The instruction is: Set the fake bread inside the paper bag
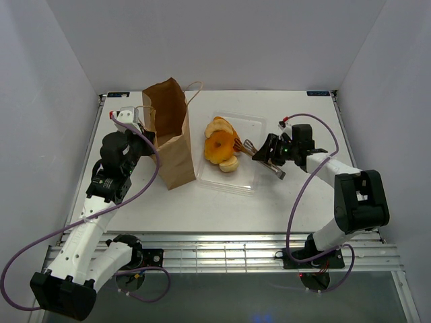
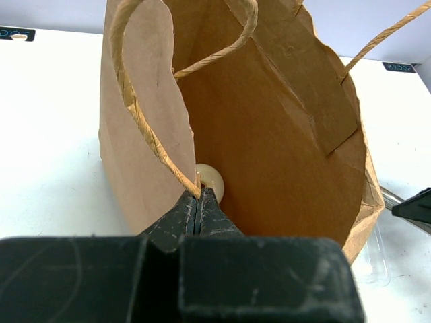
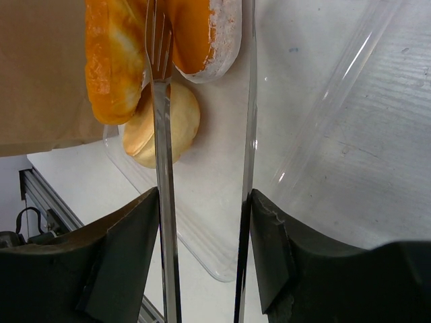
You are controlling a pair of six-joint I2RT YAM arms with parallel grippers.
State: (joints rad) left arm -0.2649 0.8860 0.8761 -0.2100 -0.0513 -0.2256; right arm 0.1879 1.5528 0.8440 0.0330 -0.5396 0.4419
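Note:
The brown paper bag (image 1: 170, 138) stands open at the left of the table. My left gripper (image 1: 144, 125) is shut on its near rim by a string handle (image 2: 145, 128); a pale cream roll (image 2: 210, 180) shows inside the bag just past the fingertips. My right gripper (image 1: 268, 152) is closing on thin metal tongs (image 3: 161, 168). The tong arms reach into the clear tray (image 1: 244, 185) and straddle an orange bun. An orange ring doughnut and a pale roll (image 3: 165, 124) lie beside it. I cannot tell whether the tongs squeeze the bun.
The tray sits just right of the bag, with the bag's side wall (image 3: 40, 67) close to the pastries. White walls ring the table. A metal rail (image 1: 222, 249) runs along the near edge. Purple cables loop by both arms.

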